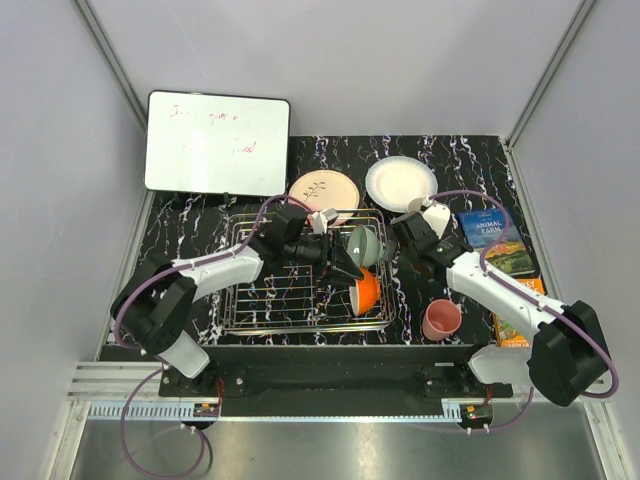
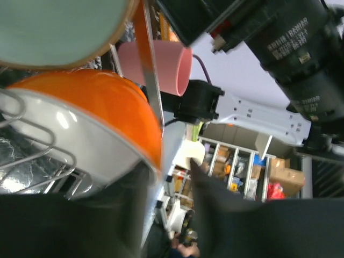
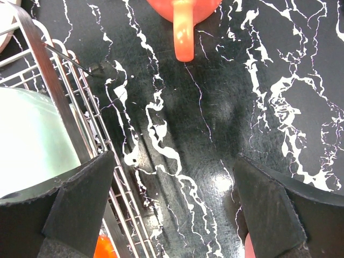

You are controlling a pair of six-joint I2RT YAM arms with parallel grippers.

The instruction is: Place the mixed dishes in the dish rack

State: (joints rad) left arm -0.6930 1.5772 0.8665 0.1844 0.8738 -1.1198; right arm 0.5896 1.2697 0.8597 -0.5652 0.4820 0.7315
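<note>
The left claw (image 1: 352,272) was letting go of the white-inside orange bowl's (image 1: 366,290) rim inside the silver wire dish rack (image 1: 260,300), near the surface's near edge; the right claw (image 3: 174,207) hung released.

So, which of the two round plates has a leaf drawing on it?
The pink-cream round plate, the left one, beside the whiteboard. The white round plate to its right is plain.
</note>
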